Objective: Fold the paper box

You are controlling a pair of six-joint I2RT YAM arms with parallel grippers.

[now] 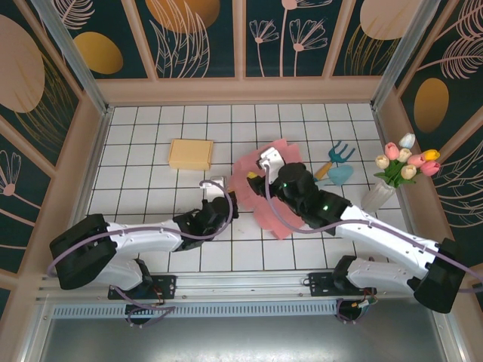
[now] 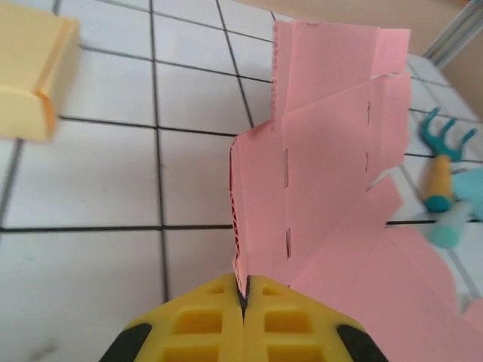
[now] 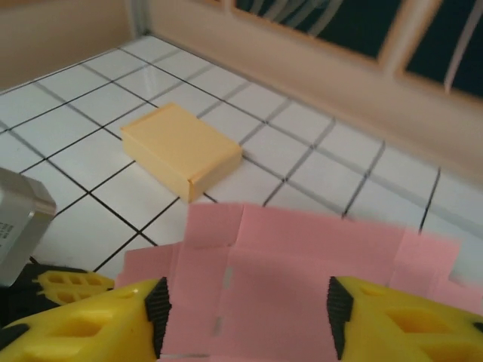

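The flat pink die-cut paper box sheet (image 2: 332,173) lies mid-table, its long axis running away from the arms. The left gripper (image 2: 243,290) is nearer, its yellow fingers closed on the sheet's raised left edge. The right gripper (image 3: 245,309) hangs over the sheet's middle with its jaws apart, holding nothing.

Counter (image 1: 151,249): white square tiles, dark grout lines. Beyond left tool (image 2: 243,290) and right tool (image 3: 245,309), and out to either side: walls (image 1: 204,38) of dark teal panels, peach flower and leaf prints, pale wood framing. Metal rail (image 1: 241,282) runs along the counter's near edge. Light even, soft.
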